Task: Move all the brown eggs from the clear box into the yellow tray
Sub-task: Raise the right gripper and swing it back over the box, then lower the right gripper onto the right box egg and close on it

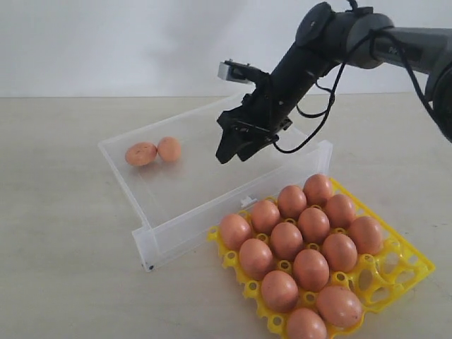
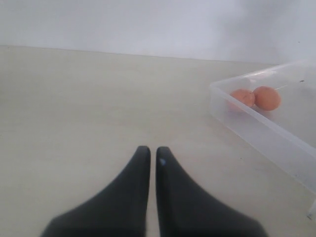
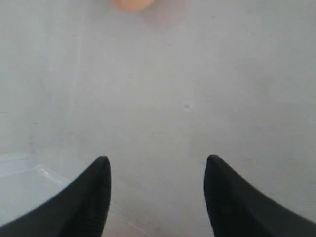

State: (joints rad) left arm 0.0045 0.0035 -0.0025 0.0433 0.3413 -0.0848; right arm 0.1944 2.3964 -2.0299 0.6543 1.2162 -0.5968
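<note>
While two brown eggs (image 1: pixel 141 154) lie in the clear box (image 1: pixel 212 213) (yellow tray (image 1: pixel 408 267) holds many), right tool (image 3: pixel 158 159) gapes

The brown eggs (image 1: pixel 286 240) were orange-brown, some faintly speckled; the yellow tray (image 1: pixel 417 263) was bright yellow; the clear box (image 1: pixel 191 226) was milky-translucent.

Beige tbl (image 1: pixel 56 282), white wall (image 1: pixel 106 42) bkgd
</note>
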